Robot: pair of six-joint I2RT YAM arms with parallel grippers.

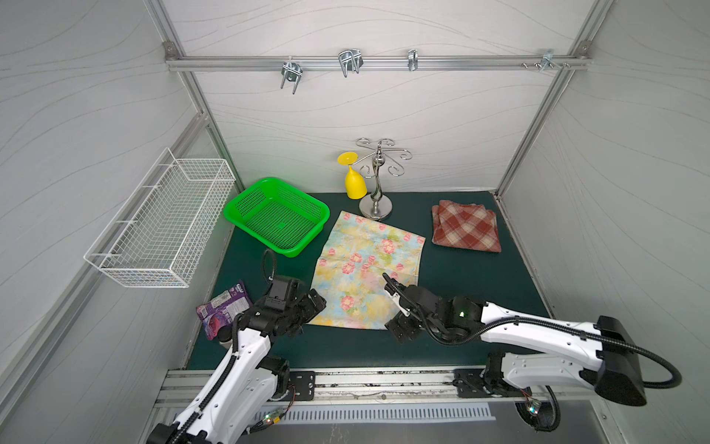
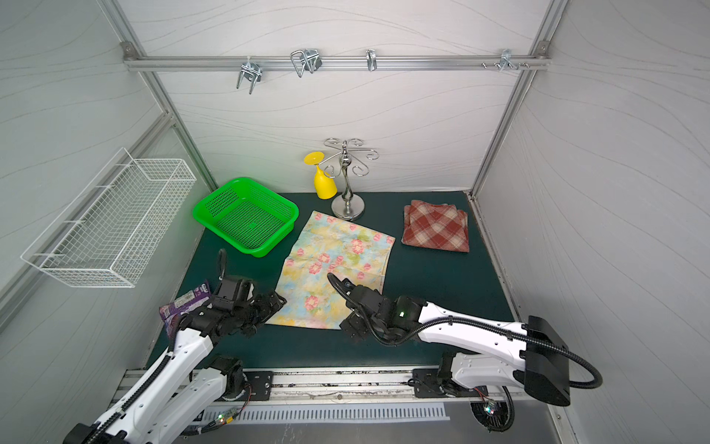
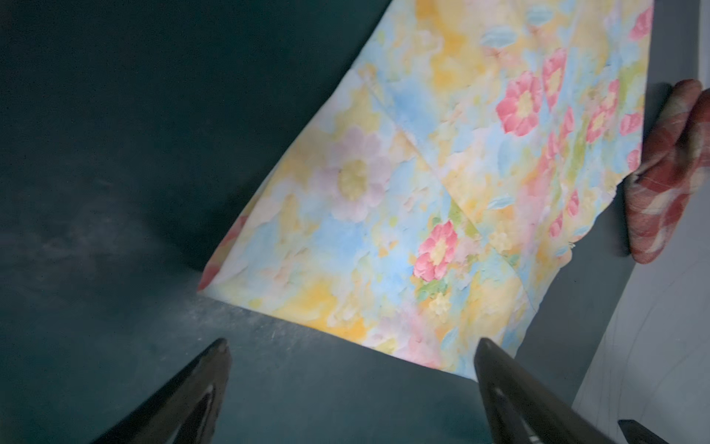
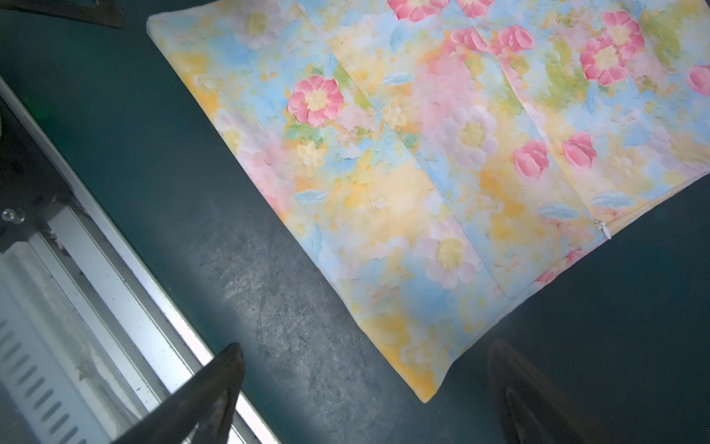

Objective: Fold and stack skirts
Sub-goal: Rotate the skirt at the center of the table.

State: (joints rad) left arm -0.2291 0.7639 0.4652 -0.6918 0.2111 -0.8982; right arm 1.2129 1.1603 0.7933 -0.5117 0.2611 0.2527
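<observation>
The floral skirt [image 1: 369, 269] lies flat at centre, long axis near to far; the plaid skirt [image 1: 466, 226] is folded far right. Left pincer [image 3: 351, 357] and right pincer [image 4: 365, 361], both open, stand at the floral skirt's near corners.

Both top views are evenly bright and sharp, bent at the edges. In the left wrist view the floral skirt [image 3: 422, 192] glares; the bench [image 3: 96, 153] beside it is dim.
</observation>
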